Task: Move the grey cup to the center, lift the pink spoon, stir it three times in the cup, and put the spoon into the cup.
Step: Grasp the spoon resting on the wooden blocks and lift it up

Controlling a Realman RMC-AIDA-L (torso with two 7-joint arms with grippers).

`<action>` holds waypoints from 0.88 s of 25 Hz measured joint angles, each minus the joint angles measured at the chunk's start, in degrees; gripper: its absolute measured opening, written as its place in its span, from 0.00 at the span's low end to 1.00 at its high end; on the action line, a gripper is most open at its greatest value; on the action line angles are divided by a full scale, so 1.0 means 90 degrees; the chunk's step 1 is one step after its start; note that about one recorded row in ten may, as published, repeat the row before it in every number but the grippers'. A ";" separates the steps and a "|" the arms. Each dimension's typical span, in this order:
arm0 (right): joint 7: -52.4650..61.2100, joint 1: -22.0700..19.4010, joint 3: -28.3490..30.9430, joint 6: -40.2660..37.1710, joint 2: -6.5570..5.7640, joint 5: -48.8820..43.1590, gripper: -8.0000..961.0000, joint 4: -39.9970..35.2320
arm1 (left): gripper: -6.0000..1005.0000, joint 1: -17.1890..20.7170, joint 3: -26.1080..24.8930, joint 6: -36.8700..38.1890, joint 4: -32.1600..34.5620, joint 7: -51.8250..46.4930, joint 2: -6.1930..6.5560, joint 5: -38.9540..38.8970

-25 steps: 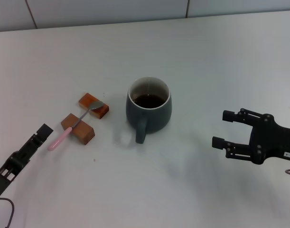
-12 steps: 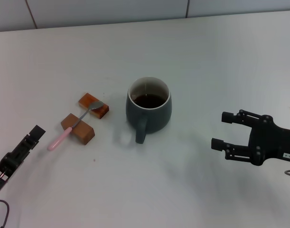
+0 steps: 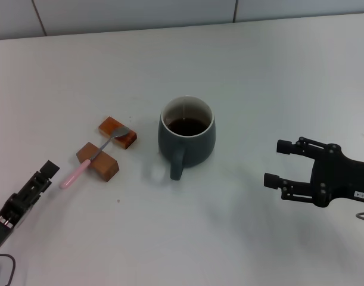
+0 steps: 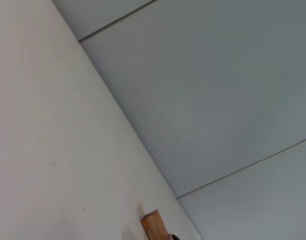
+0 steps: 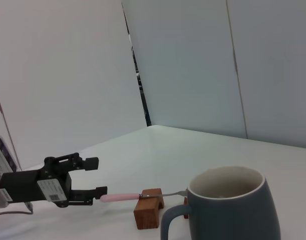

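Observation:
The grey cup [image 3: 186, 136] stands upright mid-table, holding dark liquid, with its handle toward me; it also shows in the right wrist view [image 5: 233, 212]. The pink spoon [image 3: 75, 174] lies across two brown wooden blocks [image 3: 98, 161], left of the cup, with its silver bowl on the far block [image 3: 118, 131]. The spoon also shows in the right wrist view [image 5: 120, 197]. My left gripper [image 3: 49, 170] is open and empty, just left of the spoon's handle end; it also shows in the right wrist view [image 5: 96, 176]. My right gripper [image 3: 276, 162] is open and empty, well right of the cup.
The white tabletop [image 3: 187, 226] reaches a tiled wall at the back. The left wrist view shows only table, wall and the tip of one wooden block [image 4: 155, 223].
My left gripper has drawn back a little toward the lower left, away from the spoon handle. My right gripper has barely shifted. Cup, spoon and blocks have not moved.

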 joint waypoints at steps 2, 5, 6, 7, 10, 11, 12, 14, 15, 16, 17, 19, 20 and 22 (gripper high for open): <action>0.0000 0.0004 -0.0003 0.0000 0.0000 0.0000 0.86 -0.0001 | 0.76 -0.0065 0.0024 0.0000 -0.0078 -0.0082 -0.0004 0.0000; 0.0000 0.0006 -0.0034 0.0001 -0.0002 0.0000 0.86 -0.0003 | 0.76 -0.0157 0.0033 0.0000 -0.0182 -0.0185 -0.0005 0.0007; 0.0001 0.0007 -0.0048 0.0001 -0.0002 0.0000 0.86 -0.0004 | 0.76 -0.0157 0.0033 0.0000 -0.0182 -0.0185 -0.0005 0.0007; 0.0000 0.0007 -0.0053 0.0001 -0.0002 0.0000 0.86 -0.0004 | 0.76 -0.0178 0.0033 0.0000 -0.0214 -0.0210 -0.0005 0.0008; 0.0001 0.0008 -0.0057 0.0007 -0.0004 0.0000 0.86 -0.0004 | 0.76 -0.0229 0.0035 -0.0019 -0.0290 -0.0266 -0.0003 0.0019; 0.0000 0.0006 -0.0058 0.0010 -0.0005 0.0000 0.86 -0.0004 | 0.76 -0.0229 0.0035 -0.0019 -0.0290 -0.0266 -0.0003 0.0019; 0.0001 0.0002 -0.0059 0.0011 -0.0005 0.0000 0.86 -0.0004 | 0.76 -0.0233 0.0036 -0.0033 -0.0295 -0.0270 0.0001 0.0027; 0.0001 -0.0005 -0.0059 0.0011 -0.0007 0.0000 0.86 -0.0004 | 0.75 -0.0246 0.0036 -0.0033 -0.0298 -0.0300 -0.0006 0.0045; 0.0001 -0.0009 -0.0059 0.0011 -0.0008 0.0000 0.86 -0.0004 | 0.75 -0.0250 0.0037 -0.0033 -0.0298 -0.0307 -0.0009 0.0048; 0.0001 -0.0013 -0.0059 0.0011 -0.0009 -0.0001 0.86 -0.0004 | 0.75 -0.0262 0.0040 -0.0033 -0.0300 -0.0320 -0.0014 0.0053; 0.0000 -0.0016 -0.0059 0.0011 -0.0009 -0.0001 0.86 -0.0004 | 0.75 -0.0286 0.0046 -0.0034 -0.0316 -0.0333 -0.0016 0.0060; 0.0000 -0.0017 -0.0059 0.0011 -0.0010 -0.0003 0.86 -0.0004 | 0.75 -0.0319 0.0051 -0.0035 -0.0345 -0.0340 -0.0018 0.0067; 0.0000 -0.0015 -0.0059 0.0011 -0.0012 -0.0004 0.86 -0.0004 | 0.75 -0.0371 0.0054 -0.0037 -0.0402 -0.0345 -0.0019 0.0075; 0.0000 -0.0010 -0.0059 0.0011 -0.0017 -0.0005 0.86 -0.0004 | 0.75 -0.0498 0.0058 -0.0036 -0.0535 -0.0348 -0.0024 0.0086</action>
